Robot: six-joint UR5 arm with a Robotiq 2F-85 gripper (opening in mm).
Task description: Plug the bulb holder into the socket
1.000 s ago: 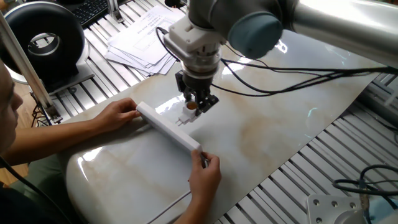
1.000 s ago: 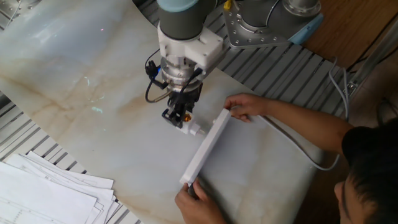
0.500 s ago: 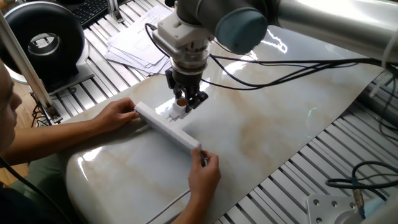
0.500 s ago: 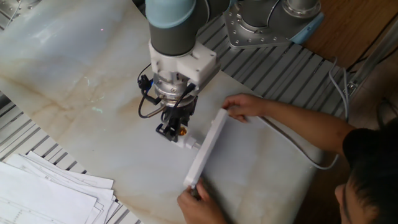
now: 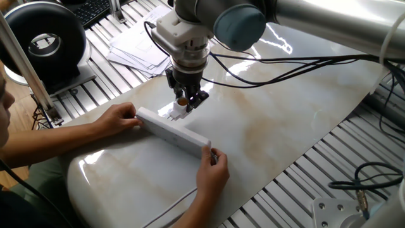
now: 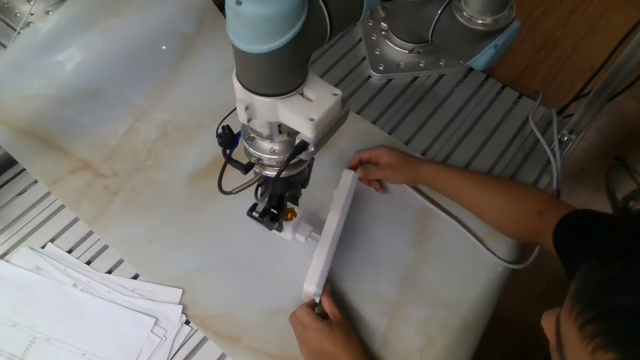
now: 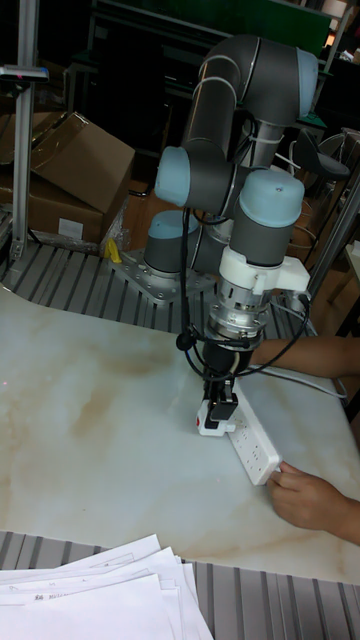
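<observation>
You see the black two-finger claw [image 5: 184, 103] just above the middle of one fixed view, pointing down at the pale marble-patterned desk [image 5: 285, 126]. It is closed around the small white plastic bulb holder [image 5: 179, 112], whose orange-copper inside shows between the fingers. In the other fixed view the claw [image 6: 272, 212] sits at centre-left with the bulb holder [image 6: 300, 233] below and to the right of it, just short of the long side of the long white rectangular power strip socket [image 6: 331, 235]. In the tall fixed view the claw [image 7: 219, 400] hangs at mid-frame over the bulb holder [image 7: 211, 423], which faces the middle of the socket [image 7: 255, 447]; the prongs are not yet in the holes.

The socket [image 5: 172, 130] lies diagonally across the lower-left part of one fixed view, tipped on its edge. A person's hand [image 5: 117, 118] holds its upper-left end, and a second hand [image 5: 212, 173] holds its lower-right end. A grey cable [image 6: 480, 238] runs from the socket toward the right in the other fixed view.

A stack of white printed papers [image 5: 142, 44] lies at upper left in one fixed view, beside a round black fan [image 5: 44, 38].
</observation>
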